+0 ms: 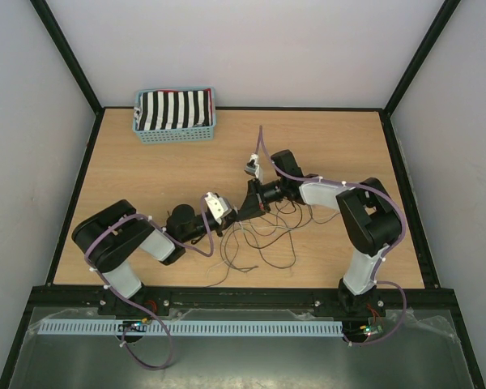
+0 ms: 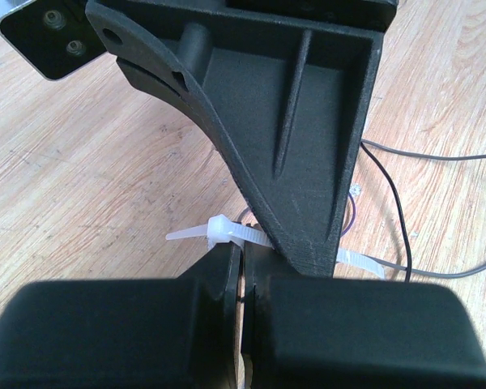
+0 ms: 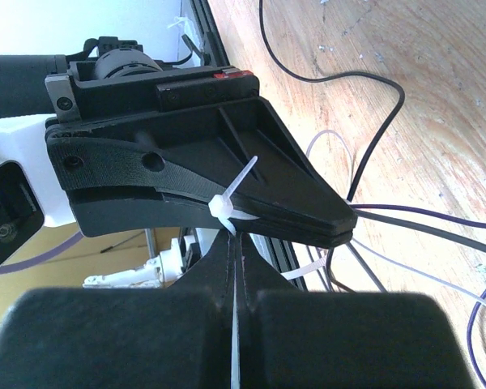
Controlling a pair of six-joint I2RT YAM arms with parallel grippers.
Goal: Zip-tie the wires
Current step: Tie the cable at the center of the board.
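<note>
Facing the closed left gripper (image 2: 243,258), right gripper (image 3: 235,247) pinches a zip tie (image 3: 222,207) — unseen overhead.

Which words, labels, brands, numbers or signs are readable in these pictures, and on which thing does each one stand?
None: no readable word, label, number or sign shows in any view. The basket, its striped cloth, the zip tie, the left gripper and the right gripper bear no lettering.
</note>
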